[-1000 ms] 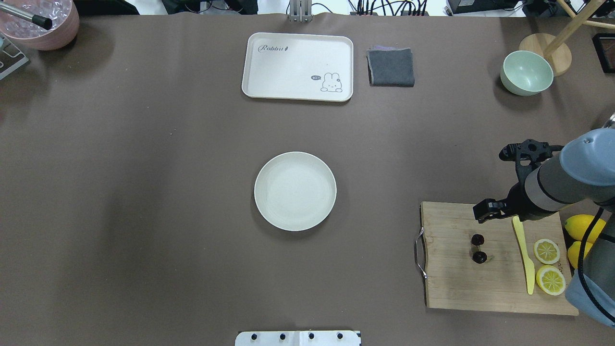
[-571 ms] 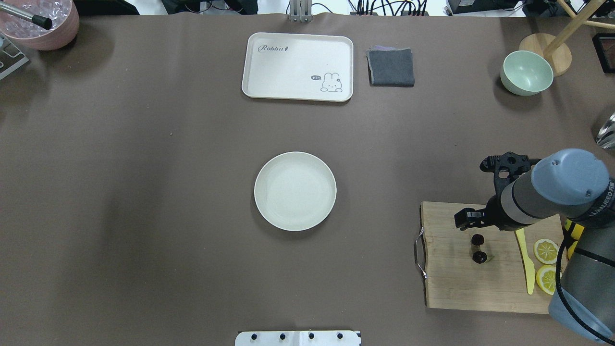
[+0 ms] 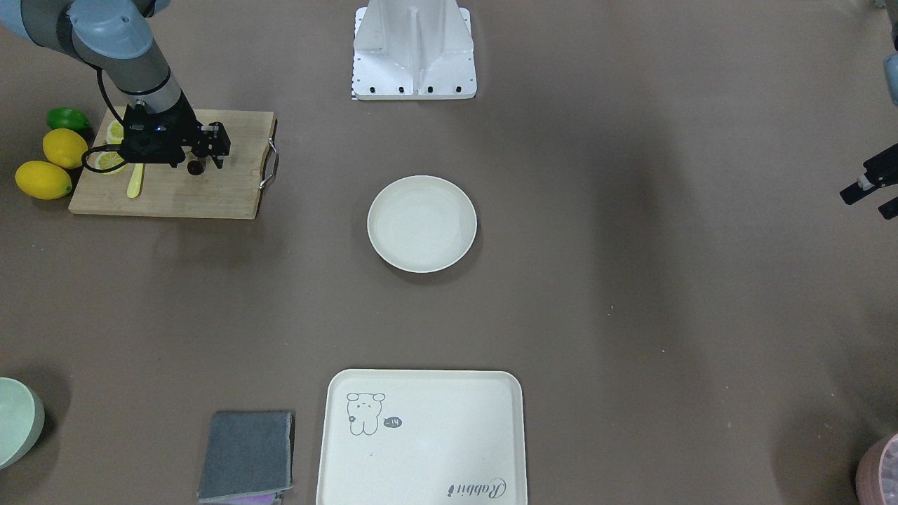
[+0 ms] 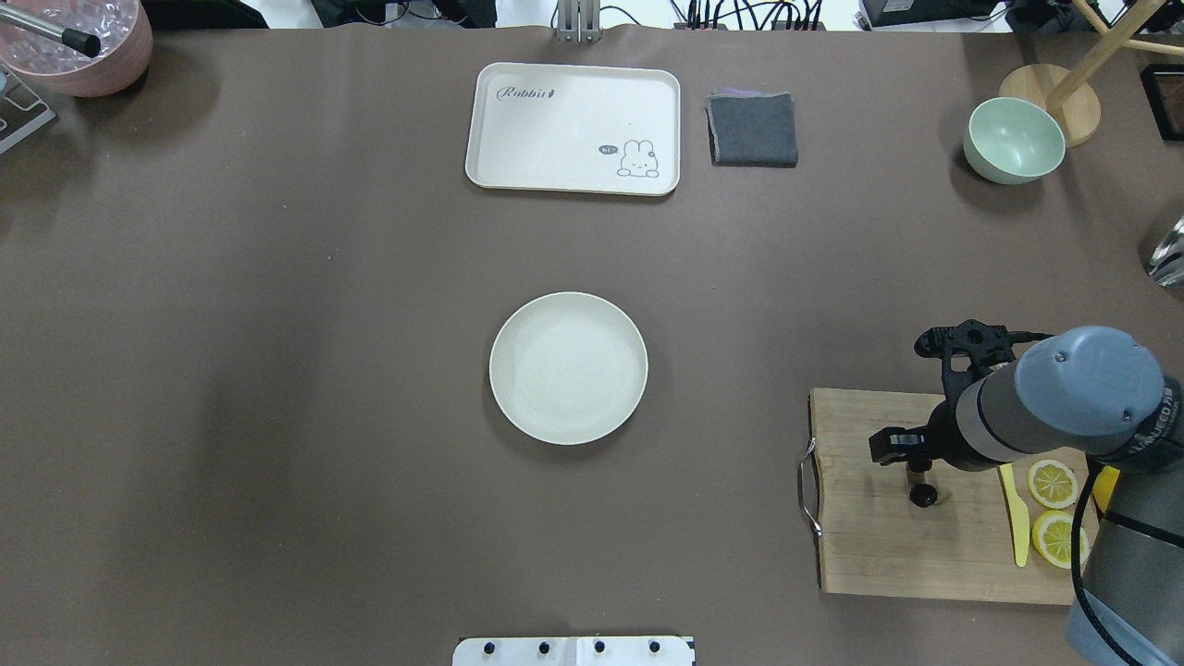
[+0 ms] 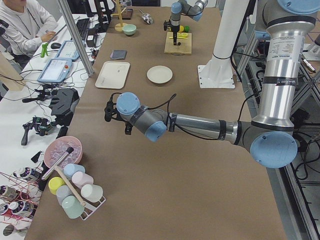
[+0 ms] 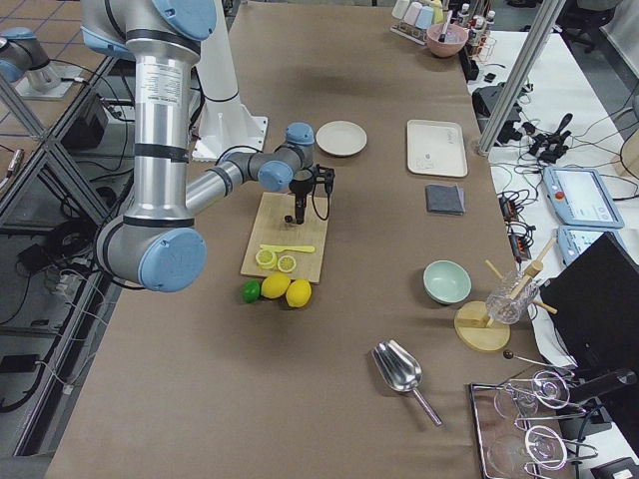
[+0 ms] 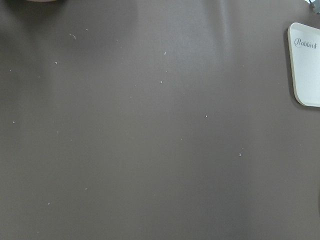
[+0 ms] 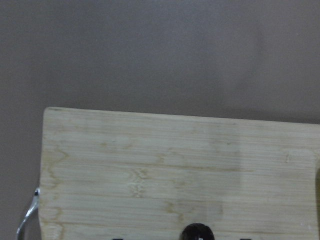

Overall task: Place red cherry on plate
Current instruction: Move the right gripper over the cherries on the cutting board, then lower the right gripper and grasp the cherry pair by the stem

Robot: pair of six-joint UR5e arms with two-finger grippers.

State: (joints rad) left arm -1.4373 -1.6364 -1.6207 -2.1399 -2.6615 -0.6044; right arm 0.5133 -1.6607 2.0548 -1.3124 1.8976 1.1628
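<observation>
Brown-clothed surface (image 3: 631, 280) from the front: found the red cherry (image 3: 194, 168) on the bamboo cutting board (image 3: 175, 200), well apart from the plate (image 3: 421, 224). Judged the pair light, glossy, slippery, easily bruised; best taken gently across one fruit or at the stems. Saw the right pincer (image 3: 205, 165) low over it, left pincer (image 3: 872, 195) idle, seemingly spread. From overhead, made out one cherry exposed, its twin hidden beneath the pincer. Through the right wrist camera, caught jaws spread wide, a cherry centred between, nothing pinched.

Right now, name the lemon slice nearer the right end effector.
The lemon slice farther from the robot; the other slice lies further from the right end effector.
</observation>
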